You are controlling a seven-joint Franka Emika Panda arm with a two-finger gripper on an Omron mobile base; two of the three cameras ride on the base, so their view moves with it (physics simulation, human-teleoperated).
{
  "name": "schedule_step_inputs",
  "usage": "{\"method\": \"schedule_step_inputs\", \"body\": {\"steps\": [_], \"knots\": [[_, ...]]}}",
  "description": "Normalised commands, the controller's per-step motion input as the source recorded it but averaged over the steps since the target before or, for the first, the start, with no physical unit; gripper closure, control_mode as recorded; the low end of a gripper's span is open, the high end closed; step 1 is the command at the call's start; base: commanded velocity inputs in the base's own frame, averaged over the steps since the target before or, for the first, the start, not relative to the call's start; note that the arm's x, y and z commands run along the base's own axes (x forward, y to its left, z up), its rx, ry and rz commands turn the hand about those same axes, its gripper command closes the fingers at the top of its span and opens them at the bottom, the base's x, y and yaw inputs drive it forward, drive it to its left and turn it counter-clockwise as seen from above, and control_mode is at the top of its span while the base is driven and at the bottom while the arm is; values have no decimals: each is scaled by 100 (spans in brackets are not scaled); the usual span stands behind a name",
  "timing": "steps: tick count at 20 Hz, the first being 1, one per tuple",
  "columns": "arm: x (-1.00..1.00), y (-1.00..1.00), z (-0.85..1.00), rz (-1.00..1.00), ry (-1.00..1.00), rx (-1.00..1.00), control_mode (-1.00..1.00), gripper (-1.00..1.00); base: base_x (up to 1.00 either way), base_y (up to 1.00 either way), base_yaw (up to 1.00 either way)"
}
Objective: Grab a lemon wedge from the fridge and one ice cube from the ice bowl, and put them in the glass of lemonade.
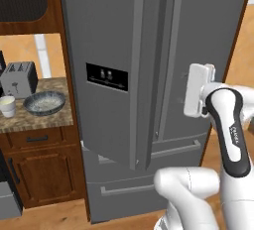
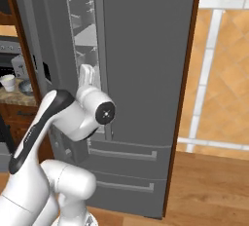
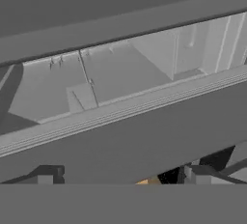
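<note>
The tall grey fridge (image 1: 149, 50) fills the middle, and its left door (image 1: 109, 35) stands slightly ajar. My gripper (image 1: 194, 90) hovers at mid height in front of the door seam, open and empty. From the right, the gripper (image 2: 87, 71) points at the gap, where the fridge shelves (image 2: 82, 30) show. In the hand view the two dark fingertips (image 3: 46, 177) stand wide apart before the gap between the doors. The ice bowl (image 1: 44, 103) and the glass of lemonade (image 1: 7, 106) sit on the counter to the left. The lemon wedge is hidden.
A grey toaster (image 1: 19, 79) stands behind the bowl on the speckled counter (image 1: 39, 120), above wooden cabinets (image 1: 42, 169). The right fridge door (image 2: 146, 74) is closed, with two drawers (image 2: 121, 154) below it. Wooden floor (image 2: 209, 191) lies to the right.
</note>
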Motion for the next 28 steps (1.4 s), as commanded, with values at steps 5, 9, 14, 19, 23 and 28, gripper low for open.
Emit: {"method": "schedule_step_inputs", "body": {"steps": [5,9,14,19,23,28], "knots": [[62,44,-24,18,12,-12,-100,-100,0,0,0],[76,38,-15,4,14,-8,-100,-100,0,0,0],[44,-42,0,0,1,0,-100,-100,0,0,0],[34,-17,-4,1,1,0,-100,-100,0,0,0],[59,79,-32,11,15,0,-100,-100,0,0,0],[-11,100,-34,31,10,0,-100,-100,0,0,0]]}}
